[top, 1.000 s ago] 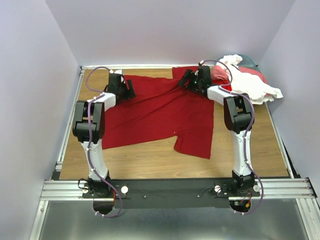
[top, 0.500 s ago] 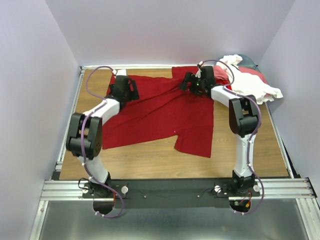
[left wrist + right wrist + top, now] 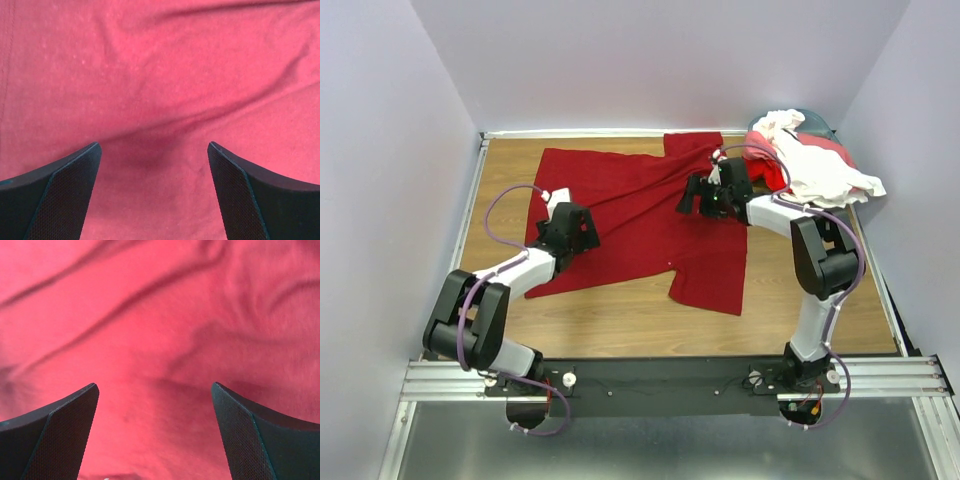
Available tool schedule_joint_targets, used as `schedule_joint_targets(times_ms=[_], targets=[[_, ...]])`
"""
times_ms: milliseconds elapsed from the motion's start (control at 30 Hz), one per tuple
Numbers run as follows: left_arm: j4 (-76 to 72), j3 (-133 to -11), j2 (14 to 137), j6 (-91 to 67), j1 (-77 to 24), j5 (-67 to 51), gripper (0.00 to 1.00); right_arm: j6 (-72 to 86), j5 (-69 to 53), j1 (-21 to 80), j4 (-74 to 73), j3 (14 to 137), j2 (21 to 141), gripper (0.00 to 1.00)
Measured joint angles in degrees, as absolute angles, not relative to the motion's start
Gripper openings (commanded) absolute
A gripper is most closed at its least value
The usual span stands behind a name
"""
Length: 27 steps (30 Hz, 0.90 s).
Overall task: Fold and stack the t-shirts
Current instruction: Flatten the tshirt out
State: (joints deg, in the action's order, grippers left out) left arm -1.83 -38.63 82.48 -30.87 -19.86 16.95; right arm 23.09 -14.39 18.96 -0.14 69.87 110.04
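The left gripper [image 3: 575, 228] and the right gripper [image 3: 698, 195] hover, jaws spread, over the crimson t-shirt [image 3: 640, 215] on the worktop [image 3: 620, 310]; other t-shirts [image 3: 810, 160] lie heaped far right.

The dark crimson t-shirt [image 3: 640, 215] lies spread flat, faintly creased. White [image 3: 825, 170], pink-red [image 3: 765, 160] and teal [image 3: 815, 122] shirts sit heaped at the far right.

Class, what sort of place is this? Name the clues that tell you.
Probably a robotics lab test cell, not a home: plain walls boxing in a wooden table, a left arm and right arm bolted to an aluminium rail, and a crimson t-shirt spread as practice material.
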Motion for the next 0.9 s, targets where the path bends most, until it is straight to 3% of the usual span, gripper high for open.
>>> schedule_joint_targets(times_ms=[900], targets=[[-7.6, -49.3, 97.4, -29.6, -12.1, 6.3, 0.91, 26.1, -14.5, 18.7, 3.0, 75.6, 118.0, 1.00]])
